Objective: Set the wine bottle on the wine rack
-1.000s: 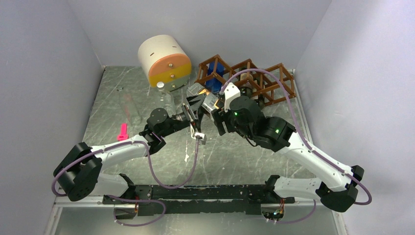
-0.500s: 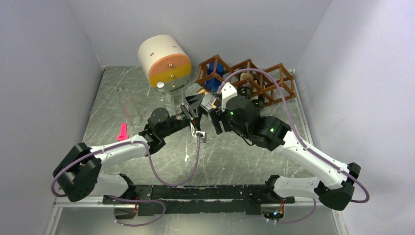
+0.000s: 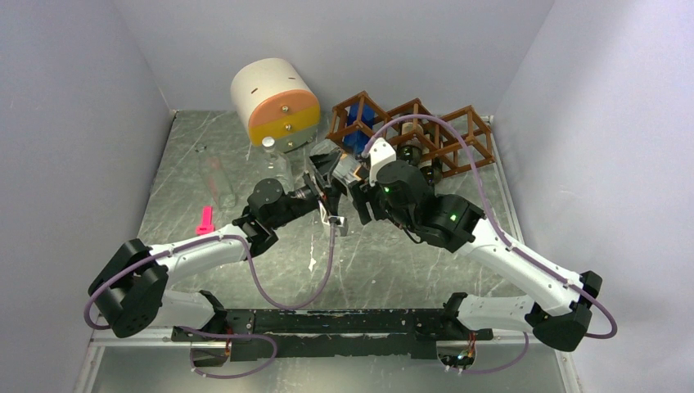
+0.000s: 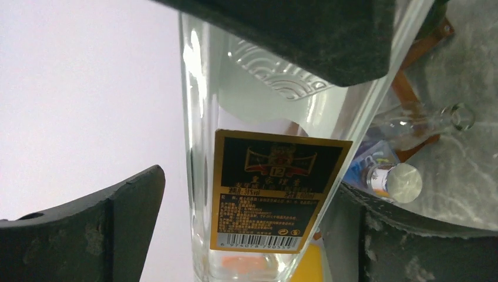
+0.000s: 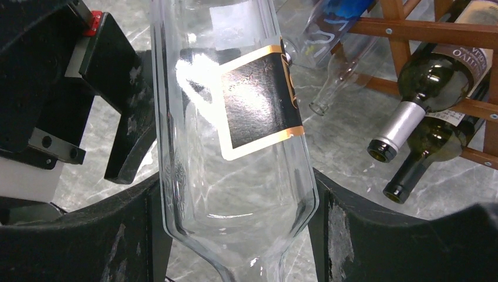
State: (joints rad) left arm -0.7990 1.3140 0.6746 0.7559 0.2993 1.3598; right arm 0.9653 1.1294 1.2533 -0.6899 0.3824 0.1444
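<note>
Near the wine rack (image 3: 425, 123), my right pincer (image 5: 235, 229) grips the wine bottle (image 5: 246, 117) for racking; my left pincer (image 4: 252, 200) gapes around it

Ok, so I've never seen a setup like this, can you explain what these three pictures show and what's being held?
These are two robot arms bolted to a table, each ending in a two-finger gripper. The wide picture looks down from above and behind, showing the left arm and right arm. The other two come from a camera on each wrist, so the black shapes at their edges are fingers. On the table are a wooden wine rack holding bottles, a round cream-and-orange drawer unit and a small pink object. The right gripper is clamped on a clear bottle with a black-and-gold label. The left gripper is open around the same bottle, one finger clearly apart from the glass.
</note>
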